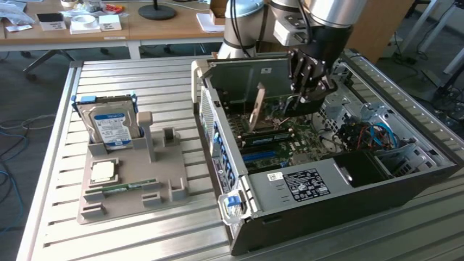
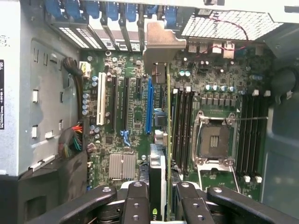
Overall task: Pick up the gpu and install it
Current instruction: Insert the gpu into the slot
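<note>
Tool [image 2: 161, 193] clamps narrow on the gpu [image 2: 158, 168]; card hangs edge-on above the motherboard [image 2: 126, 116]; all inside the open computer case [image 1: 305, 206].

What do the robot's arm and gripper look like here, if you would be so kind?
The arm is a silver-grey tube with a pale grey box near the wrist. The gripper is black, and its fingers are jointed black bars studded with small round screw holes.
</note>
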Controlling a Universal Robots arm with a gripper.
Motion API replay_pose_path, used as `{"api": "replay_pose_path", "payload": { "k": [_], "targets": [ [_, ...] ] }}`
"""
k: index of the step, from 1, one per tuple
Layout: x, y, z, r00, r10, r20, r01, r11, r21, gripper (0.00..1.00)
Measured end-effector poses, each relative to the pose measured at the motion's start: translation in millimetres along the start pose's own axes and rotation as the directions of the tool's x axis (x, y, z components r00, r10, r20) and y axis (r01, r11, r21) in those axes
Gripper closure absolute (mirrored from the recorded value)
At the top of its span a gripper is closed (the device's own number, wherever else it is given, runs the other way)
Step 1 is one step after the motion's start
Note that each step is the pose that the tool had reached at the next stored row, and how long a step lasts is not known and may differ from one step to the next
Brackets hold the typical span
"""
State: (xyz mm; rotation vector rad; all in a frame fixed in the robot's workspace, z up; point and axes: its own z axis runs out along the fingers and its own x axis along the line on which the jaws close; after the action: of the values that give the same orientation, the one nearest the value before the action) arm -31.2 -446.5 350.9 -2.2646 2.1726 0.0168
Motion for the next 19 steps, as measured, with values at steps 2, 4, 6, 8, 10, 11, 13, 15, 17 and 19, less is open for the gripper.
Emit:
{"api": "replay_pose_path", "payload": {
  "k": [2, 4, 6, 8, 10, 11, 13, 15, 17, 19],
  "targets": [
    [0.0, 1.1, 1.7, 1.0000, -0.003, 0.0000, 0.003, 1.0000, 0.0000, 0.73],
    [0.0, 2.7, 4.2, 1.0000, -0.006, 0.0000, 0.006, 1.0000, 0.0000, 0.73],
    [0.0, 3.6, 6.1, 1.0000, -0.010, 0.0000, 0.010, 1.0000, 0.0000, 0.73],
    [0.0, 4.1, 7.5, 0.9999, -0.012, 0.0000, 0.012, 0.9999, -0.0001, 0.73],
    [0.0, 5.2, 9.1, 0.9999, -0.016, 0.0000, 0.016, 0.9999, -0.0002, 0.73],
    [-0.1, 5.9, 10.0, 0.9998, -0.019, 0.0000, 0.019, 0.9998, -0.0001, 0.73],
    [-0.2, 8.7, 11.6, 0.9997, -0.026, 0.0000, 0.026, 0.9997, -0.0002, 0.73],
    [-0.2, 12.1, 13.0, 0.9995, -0.030, -0.0001, 0.030, 0.9995, -0.0003, 0.73],
    [0.0, 14.1, 15.1, 0.9995, -0.032, -0.0002, 0.032, 0.9995, -0.0004, 0.73],
    [0.3, 14.3, 18.3, 0.9995, -0.032, -0.0001, 0.032, 0.9995, -0.0003, 0.73]
  ]
}}
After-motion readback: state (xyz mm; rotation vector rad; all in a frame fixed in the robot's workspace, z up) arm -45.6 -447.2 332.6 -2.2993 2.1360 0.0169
